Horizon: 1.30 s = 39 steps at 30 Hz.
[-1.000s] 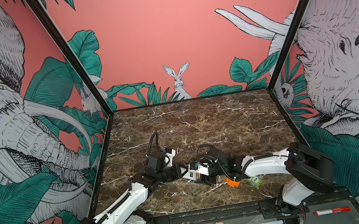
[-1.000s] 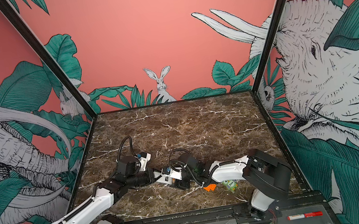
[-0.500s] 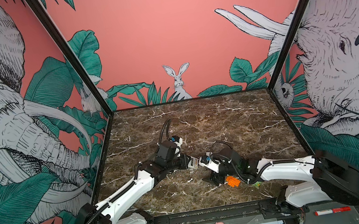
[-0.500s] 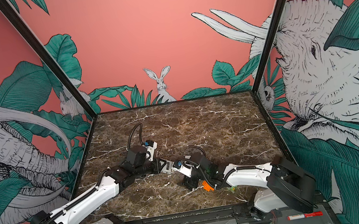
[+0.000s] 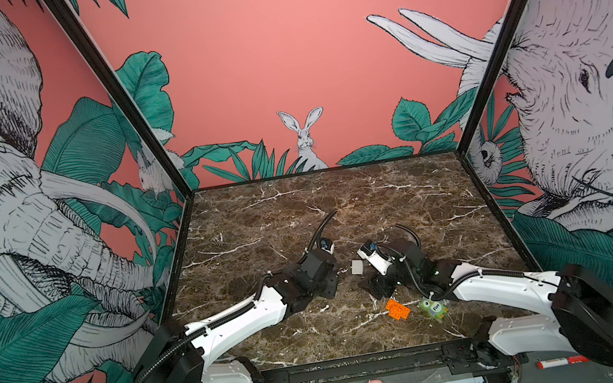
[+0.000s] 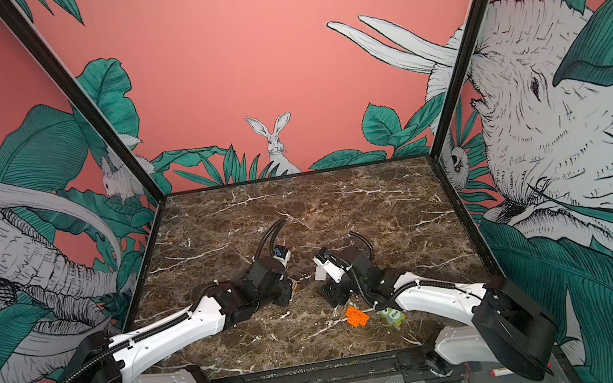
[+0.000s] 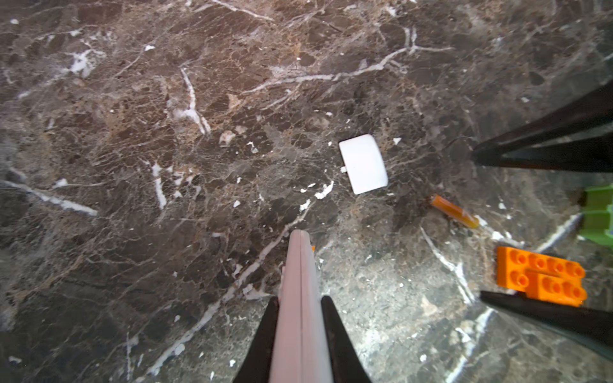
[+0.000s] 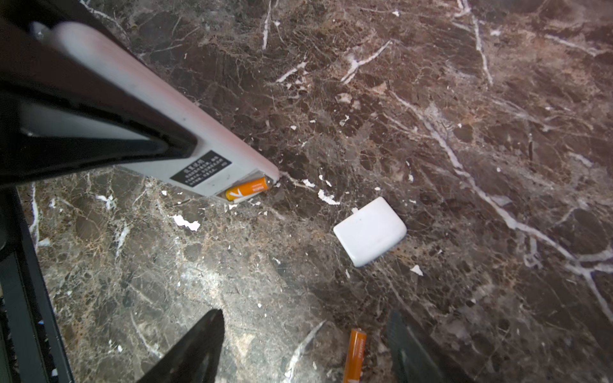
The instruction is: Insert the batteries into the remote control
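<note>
My left gripper (image 7: pixel 300 298) is shut on the remote control (image 7: pixel 300 265), which it holds edge-on just above the marble. In the right wrist view the remote control's (image 8: pixel 159 109) white back with its black label shows. One orange battery (image 8: pixel 247 192) sits in the open compartment at its end. The other battery (image 8: pixel 355 356) lies on the table between the spread fingers of my right gripper (image 8: pixel 305 313), which is open and touches nothing. This loose battery (image 7: pixel 454 215) also shows in the left wrist view. In a top view the left gripper (image 5: pixel 330 281) and right gripper (image 5: pixel 381 289) face each other.
A white battery cover (image 5: pixel 357 267) lies flat on the marble table (image 5: pixel 340 203) between the two grippers. An orange studded brick (image 5: pixel 397 309) and a green owl toy (image 5: pixel 434 308) lie near the front, beside the right arm. Walls enclose three sides.
Both grippers have shifted to the right and drawn apart from each other. The white cover now lies in plain view between them. The left gripper keeps the remote.
</note>
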Motion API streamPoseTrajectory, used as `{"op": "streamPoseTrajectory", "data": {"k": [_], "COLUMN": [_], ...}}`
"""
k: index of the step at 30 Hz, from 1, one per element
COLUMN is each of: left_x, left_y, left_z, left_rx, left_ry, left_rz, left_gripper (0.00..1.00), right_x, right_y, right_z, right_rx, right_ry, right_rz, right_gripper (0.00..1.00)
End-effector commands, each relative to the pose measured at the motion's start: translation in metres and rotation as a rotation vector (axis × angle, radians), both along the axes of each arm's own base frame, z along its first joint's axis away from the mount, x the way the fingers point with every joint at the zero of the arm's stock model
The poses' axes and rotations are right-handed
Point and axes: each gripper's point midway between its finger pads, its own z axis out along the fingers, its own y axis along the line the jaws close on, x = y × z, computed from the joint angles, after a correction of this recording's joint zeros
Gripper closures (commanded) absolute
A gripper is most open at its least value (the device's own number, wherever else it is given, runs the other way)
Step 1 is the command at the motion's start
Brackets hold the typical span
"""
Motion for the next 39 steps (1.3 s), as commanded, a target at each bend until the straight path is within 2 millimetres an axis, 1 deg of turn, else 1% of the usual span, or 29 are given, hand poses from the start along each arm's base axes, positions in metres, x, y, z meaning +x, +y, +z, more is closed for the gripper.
{"op": "streamPoseTrajectory", "data": {"k": [1, 6, 11, 17, 20, 23, 24, 26, 29, 33, 34, 36, 39], "left_x": [0.008, 0.004, -0.001, -0.002, -0.004, -0.005, -0.005, -0.006, -0.006, -0.005, -0.005, -0.005, -0.006], "left_y": [0.002, -0.003, -0.008, -0.010, -0.012, -0.009, -0.006, 0.002, 0.020, 0.047, 0.051, 0.056, 0.055], "left_z": [0.016, 0.019, 0.014, 0.005, 0.006, 0.009, 0.010, 0.014, 0.017, 0.012, 0.012, 0.013, 0.017], "left_rx": [0.024, 0.098, 0.208, 0.187, 0.164, 0.134, 0.121, 0.091, 0.027, -0.047, -0.060, -0.079, -0.095], "left_ry": [-0.079, -0.143, -0.198, -0.185, -0.164, -0.133, -0.120, -0.099, -0.085, -0.069, -0.070, -0.082, -0.107], "left_rz": [0.023, -0.014, -0.045, -0.025, -0.009, 0.020, 0.034, 0.063, 0.108, 0.172, 0.177, 0.174, 0.147], "left_gripper": [1.00, 1.00, 1.00, 1.00, 1.00, 1.00, 1.00, 1.00, 1.00, 1.00, 1.00, 1.00, 1.00], "right_x": [0.001, 0.006, 0.012, 0.014, 0.010, 0.005, 0.002, -0.010, -0.034, -0.067, -0.073, -0.084, -0.088], "right_y": [0.004, 0.004, -0.001, -0.007, -0.005, -0.004, -0.005, -0.003, -0.004, 0.000, 0.001, 0.001, -0.002], "right_z": [0.005, -0.003, -0.006, -0.004, -0.005, -0.012, -0.013, -0.014, -0.015, -0.011, -0.013, -0.021, -0.035], "right_rx": [0.027, 0.049, 0.084, 0.089, 0.092, 0.063, 0.052, 0.046, 0.005, -0.046, -0.053, -0.082, -0.117], "right_ry": [0.050, 0.109, 0.137, 0.150, 0.171, 0.220, 0.247, 0.324, 0.406, 0.458, 0.474, 0.507, 0.531], "right_rz": [-0.022, -0.073, -0.126, -0.144, -0.127, -0.119, -0.114, -0.101, -0.096, -0.089, -0.094, -0.120, -0.183], "right_gripper": [0.24, 0.25, 0.25, 0.24, 0.24, 0.26, 0.27, 0.29, 0.31, 0.32, 0.32, 0.33, 0.36]}}
